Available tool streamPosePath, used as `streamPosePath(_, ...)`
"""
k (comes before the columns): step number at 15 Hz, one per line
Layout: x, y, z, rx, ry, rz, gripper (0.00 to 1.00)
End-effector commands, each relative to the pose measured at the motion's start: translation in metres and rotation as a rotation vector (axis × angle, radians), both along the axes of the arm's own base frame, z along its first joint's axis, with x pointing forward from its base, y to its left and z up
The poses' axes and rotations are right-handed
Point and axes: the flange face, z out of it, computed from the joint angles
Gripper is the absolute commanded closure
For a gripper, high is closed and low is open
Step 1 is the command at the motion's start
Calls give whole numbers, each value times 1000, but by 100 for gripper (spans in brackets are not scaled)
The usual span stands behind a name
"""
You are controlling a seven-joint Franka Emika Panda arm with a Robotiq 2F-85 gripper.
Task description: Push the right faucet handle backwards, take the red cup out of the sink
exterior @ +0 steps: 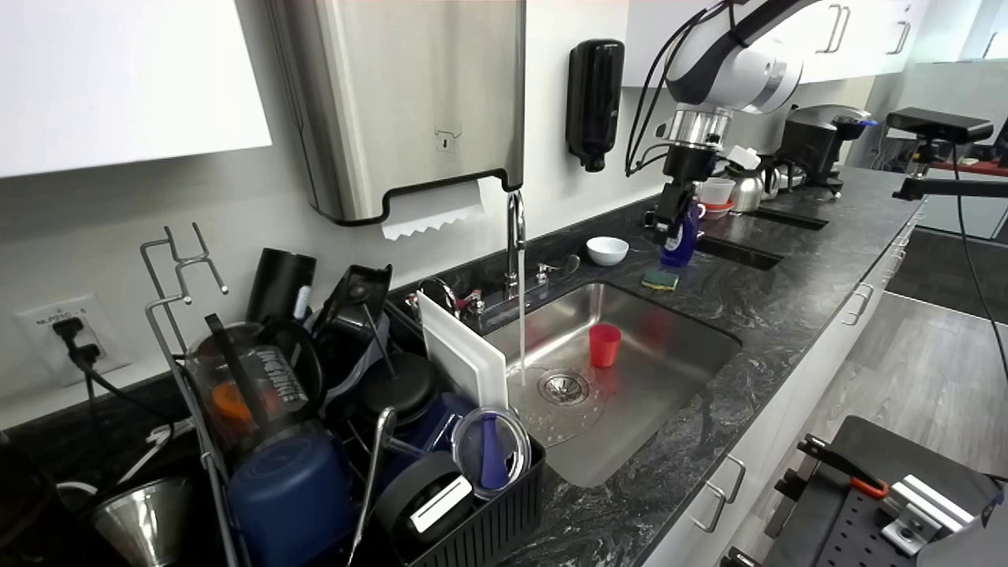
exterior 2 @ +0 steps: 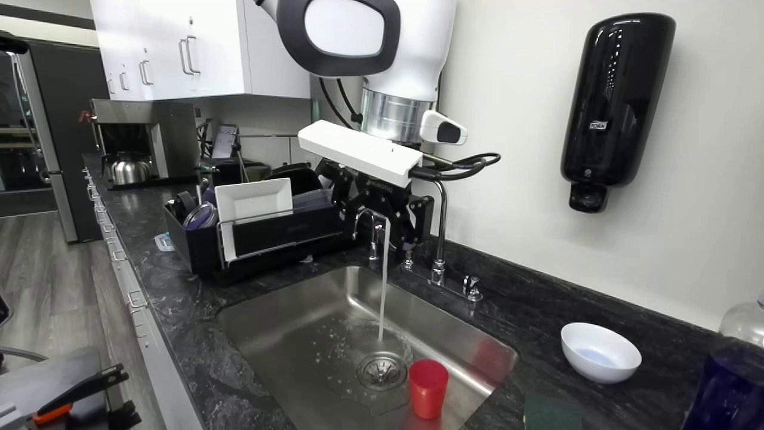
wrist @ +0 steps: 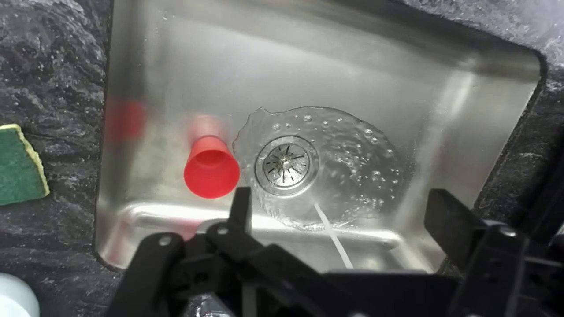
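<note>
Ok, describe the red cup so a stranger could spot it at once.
Find the stainless-steel sink set in the dark countertop. Inside, near the round drain, stands the upright red cup. Unlike the silvery drain, it's plain bright red.

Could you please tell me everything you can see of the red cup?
The red cup is plain, looks like plastic and shows no handle. It tapers from its open rim to a narrower base and looks empty. It stands upright in the sink, beside the drain; the fingers do not touch it.
</note>
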Motion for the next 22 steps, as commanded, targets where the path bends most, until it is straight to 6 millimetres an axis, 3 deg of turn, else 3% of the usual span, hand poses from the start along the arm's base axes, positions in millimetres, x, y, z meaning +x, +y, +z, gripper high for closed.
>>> streamPosePath(1, 19, 0, 1, 2, 16, 33, 0)
streamPosePath(18, 20, 2, 1, 0, 8, 3, 0)
streamPosePath(22, 38, 1, -13, 16, 26, 89, 0)
